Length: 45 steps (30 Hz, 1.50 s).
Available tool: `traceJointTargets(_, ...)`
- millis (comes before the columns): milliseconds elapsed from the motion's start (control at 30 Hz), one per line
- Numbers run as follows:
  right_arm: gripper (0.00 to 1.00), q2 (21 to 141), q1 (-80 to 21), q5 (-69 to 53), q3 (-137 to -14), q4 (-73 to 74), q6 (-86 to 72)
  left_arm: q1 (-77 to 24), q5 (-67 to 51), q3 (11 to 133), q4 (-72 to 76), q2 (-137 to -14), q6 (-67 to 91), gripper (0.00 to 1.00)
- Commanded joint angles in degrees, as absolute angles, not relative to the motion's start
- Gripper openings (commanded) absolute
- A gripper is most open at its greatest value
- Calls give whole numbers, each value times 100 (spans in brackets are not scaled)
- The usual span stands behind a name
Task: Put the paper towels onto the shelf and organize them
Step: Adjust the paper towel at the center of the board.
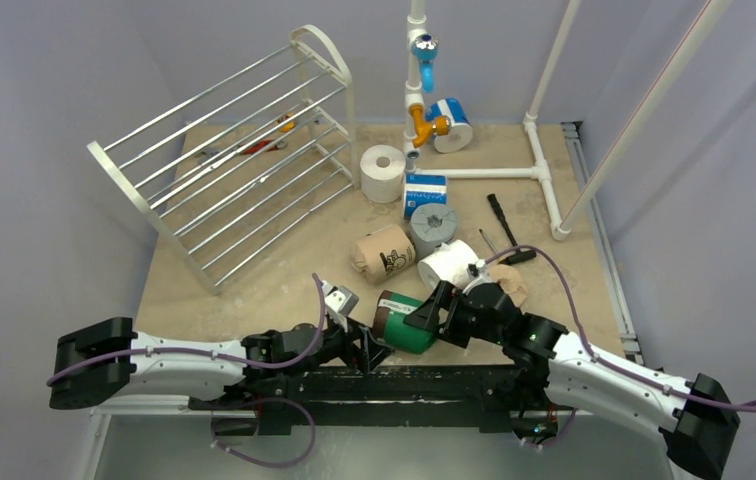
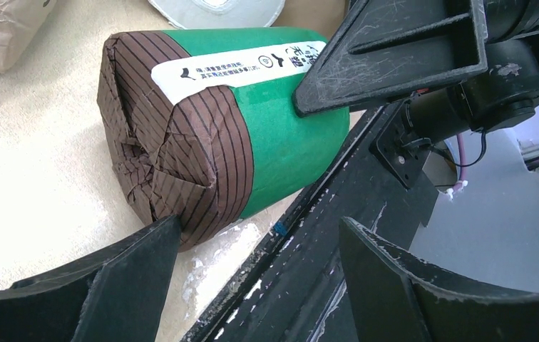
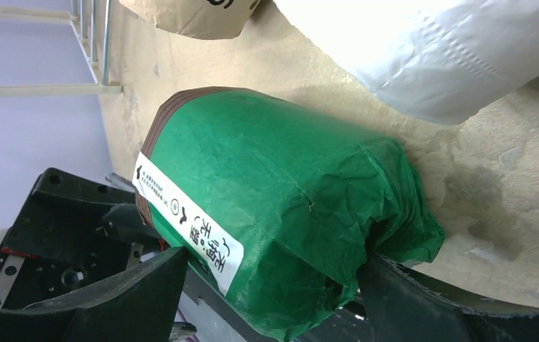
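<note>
The green-wrapped roll (image 1: 406,322) lies on its side on the worktop (image 1: 274,280), its brown striped, fold-sealed end facing the left end effector (image 2: 258,226) and its crumpled green end nearer the right end effector (image 3: 270,269). The right end effector straddles the roll with its jaws wide. One finger rests on the green wrapper, but we cannot tell whether the pair is squeezing. The left end effector is spread and empty, and the roll sits just ahead of it at one fingertip.

We judge the roll light, soft and compressible, with a thin paper wrapper that creases and may slide. It is best held across the middle of the barrel, clear of the folded ends.

A white roll (image 3: 430,50) and a printed tan roll (image 3: 188,18) lie just beyond the right end effector. The shelf (image 1: 326,48) stands well beyond both end effectors.
</note>
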<state>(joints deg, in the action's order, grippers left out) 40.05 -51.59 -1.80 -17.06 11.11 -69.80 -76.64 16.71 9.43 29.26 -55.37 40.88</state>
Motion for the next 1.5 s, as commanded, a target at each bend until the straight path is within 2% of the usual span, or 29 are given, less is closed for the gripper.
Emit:
traceJointTargets(0,85,3918,-5183,24,-1786,907,-6815,-7717,1701,1046,3332,-5527,3995,80)
traceJointTargets(300,74,4037,-5194,-209,-1574,-125,-6876,-7756,1637,1096,3384,-5672,3983,80)
traceJointTargets(500,72,4024,-5221,-239,-1433,-644,-6854,-7811,1623,1139,3474,-5821,3973,80)
traceJointTargets(667,53,3987,-5245,-238,-1460,-720,-6706,-7847,1661,1135,3457,-5779,3946,80)
traceJointTargets(933,35,3659,-5256,-137,-1682,-310,-6337,-7866,1896,985,2901,-5046,3984,80)
traceJointTargets(1133,29,3618,-5256,100,-2353,646,-5733,-7900,2157,933,1712,-3589,4085,80)
traceJointTargets(1300,30,4037,-5262,289,-3349,1671,-4889,-7901,2695,1328,-165,-2371,4170,79)
traceJointTargets(1467,29,4861,-5520,630,-4241,2551,-4216,-7904,2952,2109,-1592,-2312,4201,79)
